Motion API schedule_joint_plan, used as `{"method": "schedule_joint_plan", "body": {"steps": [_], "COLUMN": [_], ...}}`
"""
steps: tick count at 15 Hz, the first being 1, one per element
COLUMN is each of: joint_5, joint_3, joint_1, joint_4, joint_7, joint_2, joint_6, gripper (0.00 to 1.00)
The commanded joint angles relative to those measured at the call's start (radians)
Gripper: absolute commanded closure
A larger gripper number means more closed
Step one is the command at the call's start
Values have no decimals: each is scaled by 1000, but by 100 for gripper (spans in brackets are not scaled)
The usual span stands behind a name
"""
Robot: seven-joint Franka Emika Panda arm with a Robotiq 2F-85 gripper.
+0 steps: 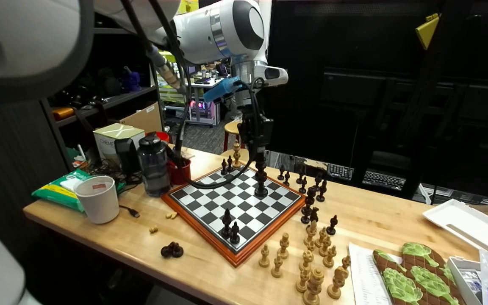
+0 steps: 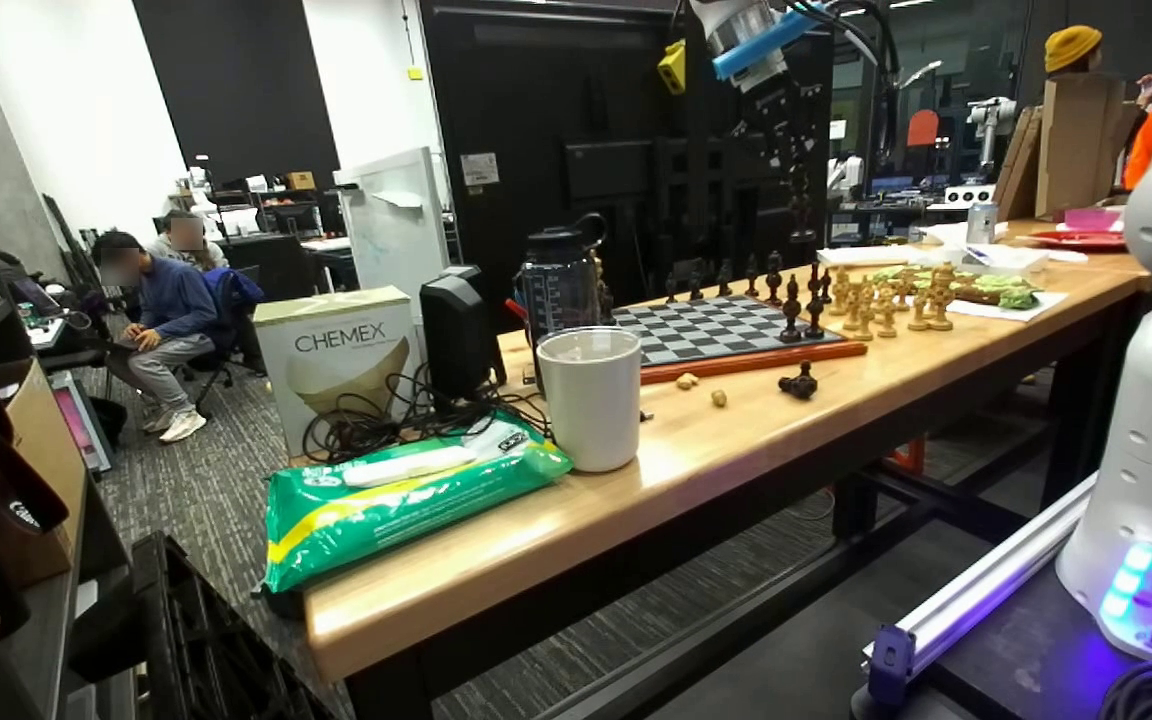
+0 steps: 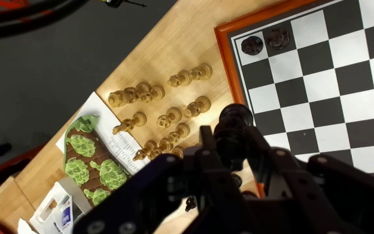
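My gripper (image 1: pixel 260 149) points down and is shut on a tall dark chess piece (image 1: pixel 261 176). In the wrist view the fingertips (image 3: pixel 231 134) stand on either side of this piece (image 3: pixel 235 113), base away from the camera. In an exterior view the held piece (image 2: pixel 802 215) hangs in the air, upright or nearly so. Below is a black-and-white chessboard (image 1: pixel 201 204) with a red-brown rim. Two dark pieces stand at its near corner, one taller (image 1: pixel 226 224) and one shorter (image 1: pixel 235 234). Two small dark pieces (image 1: pixel 226 165) and a light piece (image 1: pixel 236 154) stand toward its far corner.
Several light pieces (image 1: pixel 305 260) and several dark pieces (image 1: pixel 310 197) stand beside the board. Dark pieces (image 1: pixel 172 250) and small light pieces (image 1: pixel 153 230) lie in front. A white cup (image 1: pixel 100 201), water bottle (image 1: pixel 154 169), red cup (image 1: pixel 180 173) and oven mitt (image 1: pixel 422 271) are also on the table.
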Motion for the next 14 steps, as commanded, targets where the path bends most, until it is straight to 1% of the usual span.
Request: {"method": "schedule_joint_plan", "body": {"steps": [1, 5, 9, 11, 14], "joint_5": [-34, -69, -105, -115, -99], "joint_3": [14, 19, 19, 19, 14], "joint_1": [-1, 2, 3, 4, -1], "joint_4": [30, 50, 53, 43, 10], "joint_7": [-122, -255, -343, -368, -444], "joint_2": [25, 53, 62, 57, 36], "joint_6": [-20, -20, -3, 28, 147], "gripper": [93, 93, 93, 93, 93]}}
